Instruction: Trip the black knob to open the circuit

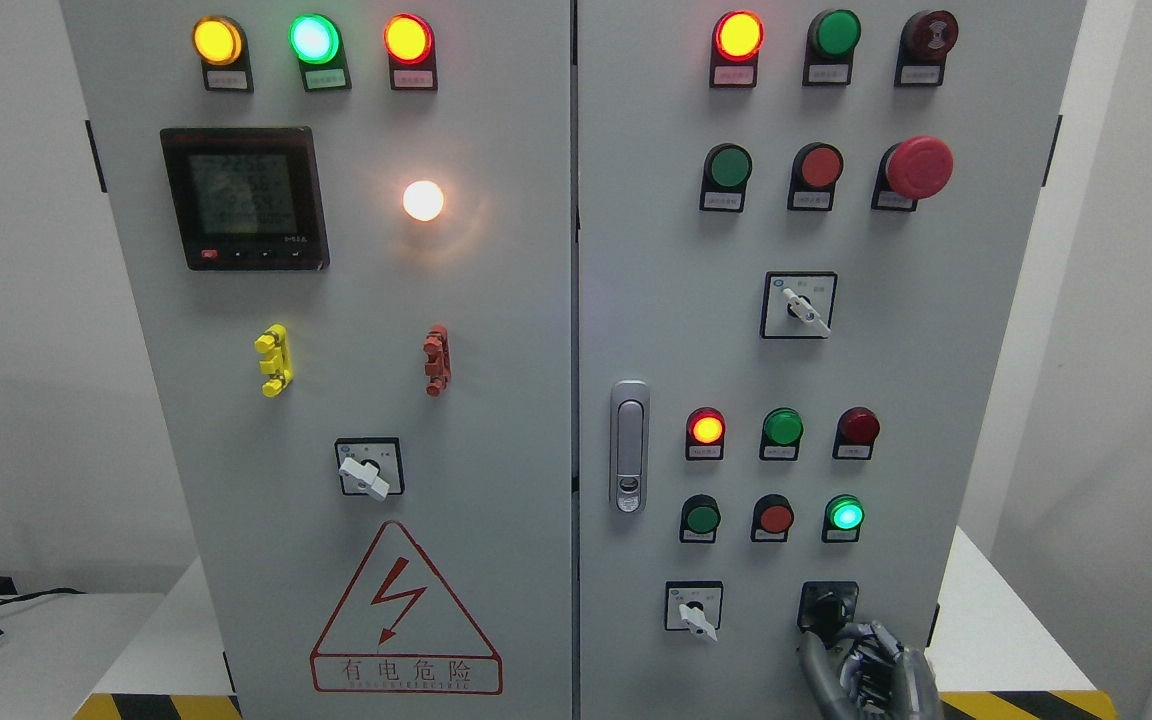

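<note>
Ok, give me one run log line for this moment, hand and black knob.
right hand: at black knob, fingers reach it, grasp unclear | left hand: out of view | cabinet: doors shut

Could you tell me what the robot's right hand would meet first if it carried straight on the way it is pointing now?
Most likely the black knob: the right hand reaches up just below it, fingertips at its lower edge, though depth is unclear.

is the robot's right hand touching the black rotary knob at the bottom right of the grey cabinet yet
Touching. The head view shows the right hand's fingertips overlapping the lower edge of the black rotary knob, with no gap between them.
</note>
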Available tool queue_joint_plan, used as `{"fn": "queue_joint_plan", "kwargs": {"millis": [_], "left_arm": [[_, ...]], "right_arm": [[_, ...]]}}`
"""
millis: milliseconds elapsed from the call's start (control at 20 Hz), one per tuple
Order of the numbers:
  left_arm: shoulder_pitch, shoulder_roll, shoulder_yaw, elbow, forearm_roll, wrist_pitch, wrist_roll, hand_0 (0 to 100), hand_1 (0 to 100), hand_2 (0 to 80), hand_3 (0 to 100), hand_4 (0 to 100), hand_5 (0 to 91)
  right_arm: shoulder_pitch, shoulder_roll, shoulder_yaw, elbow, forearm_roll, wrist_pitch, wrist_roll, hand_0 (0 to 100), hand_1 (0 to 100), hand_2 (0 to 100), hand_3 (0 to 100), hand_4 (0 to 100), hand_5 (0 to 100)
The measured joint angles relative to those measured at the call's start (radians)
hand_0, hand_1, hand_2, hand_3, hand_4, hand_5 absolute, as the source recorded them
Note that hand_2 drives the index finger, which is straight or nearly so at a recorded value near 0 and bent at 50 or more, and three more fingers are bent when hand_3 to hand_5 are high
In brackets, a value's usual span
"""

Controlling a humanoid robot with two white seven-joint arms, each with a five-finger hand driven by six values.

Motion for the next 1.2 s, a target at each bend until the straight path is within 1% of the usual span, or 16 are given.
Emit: {"fn": "queue_joint_plan", "kwargs": {"millis": [401, 1202], "left_arm": [[0.000, 0.000, 0.000, 0.000, 0.000, 0.000, 0.000, 12, 39, 0.0, 0, 0, 0.0], [0.000, 0.000, 0.000, 0.000, 0.000, 0.000, 0.000, 12, 39, 0.0, 0, 0, 0.0]], "right_arm": [[0.000, -0.001, 0.000, 0.000, 0.000, -0.001, 0.000, 41, 63, 52, 93, 99, 100], [0.001, -0.003, -0.029, -0.001, 0.000, -0.005, -0.002, 41, 64, 52, 93, 98, 100]]}}
